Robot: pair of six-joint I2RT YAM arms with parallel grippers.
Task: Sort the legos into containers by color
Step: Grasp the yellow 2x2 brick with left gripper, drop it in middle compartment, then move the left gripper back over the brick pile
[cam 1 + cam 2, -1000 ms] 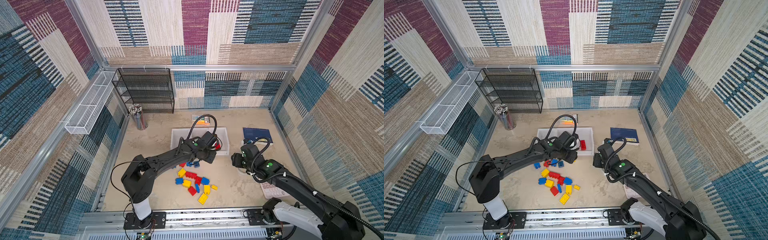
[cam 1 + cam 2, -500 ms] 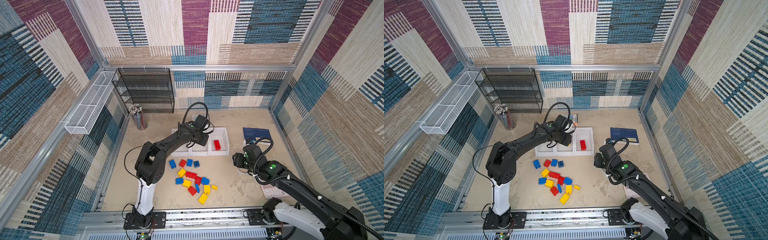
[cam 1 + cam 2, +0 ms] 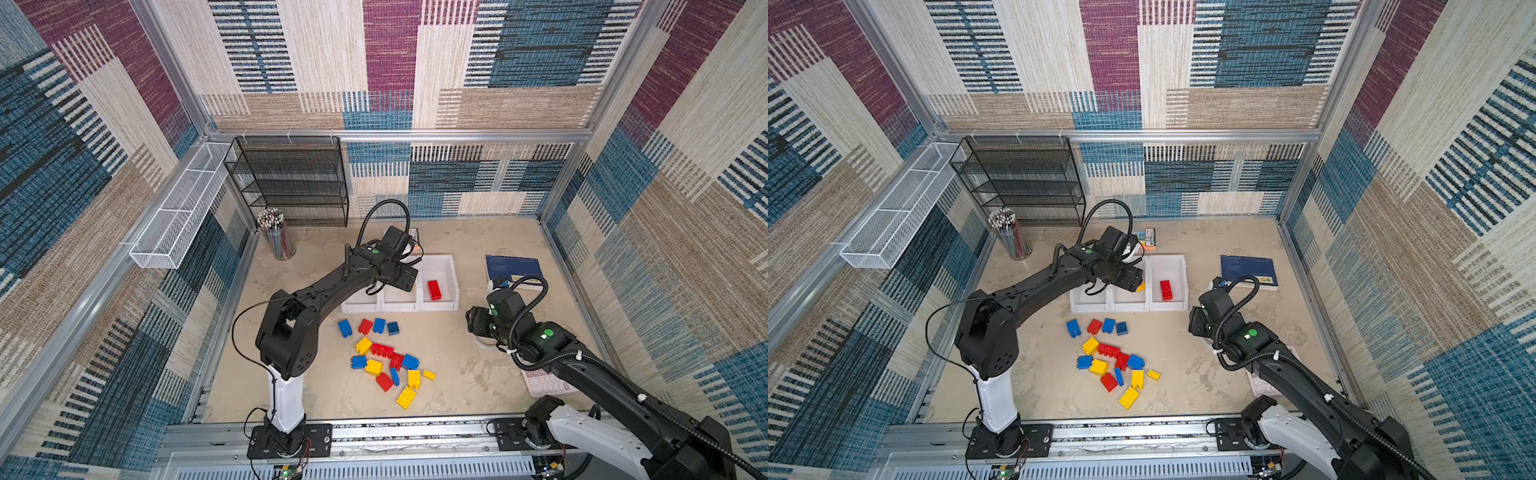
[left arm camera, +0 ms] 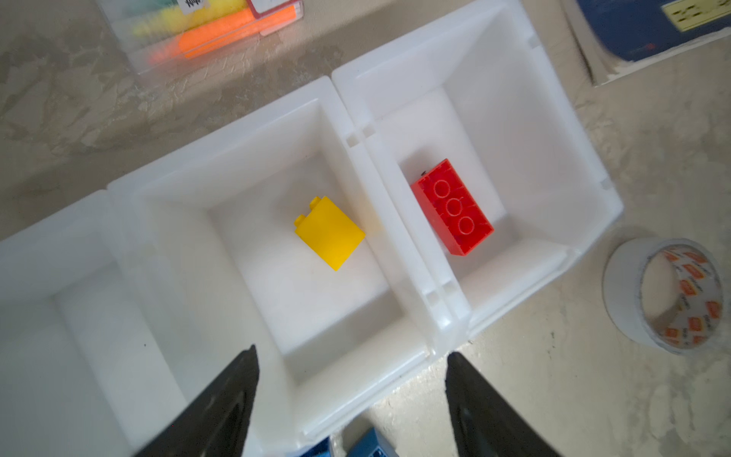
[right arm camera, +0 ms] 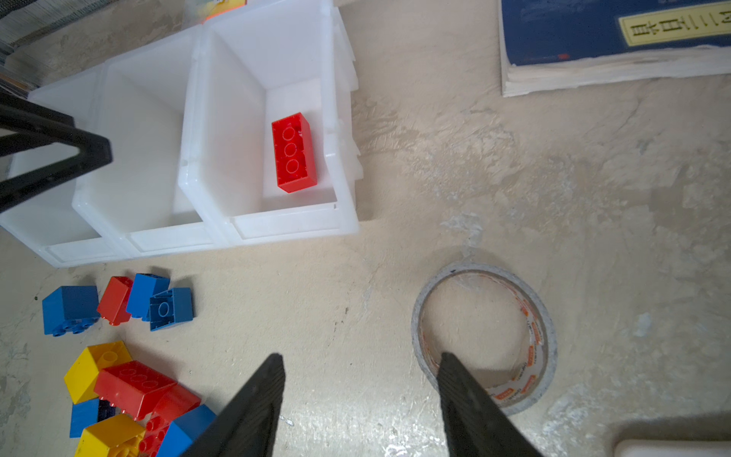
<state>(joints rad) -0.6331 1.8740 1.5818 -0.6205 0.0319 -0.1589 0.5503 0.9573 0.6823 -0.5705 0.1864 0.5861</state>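
Sandy tabletop point(image 4: 553, 376) lies under my left gripper point(image 4: 352, 352), whose jaws hang apart, holding nothing, above the middle of three joined white containers point(image 4: 358, 166). A yellow brick point(image 4: 330, 233) lies in that bin and a red brick point(image 4: 453, 207) in the right one. My right gripper point(image 5: 360, 356) gapes over a tape roll point(image 5: 540, 328). Loose legos point(image 3: 388, 361) sit before the bins.

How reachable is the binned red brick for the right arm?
Likely yes: the red brick lies in the open end bin; the right gripper is open; the left gripper is over the middle bin.
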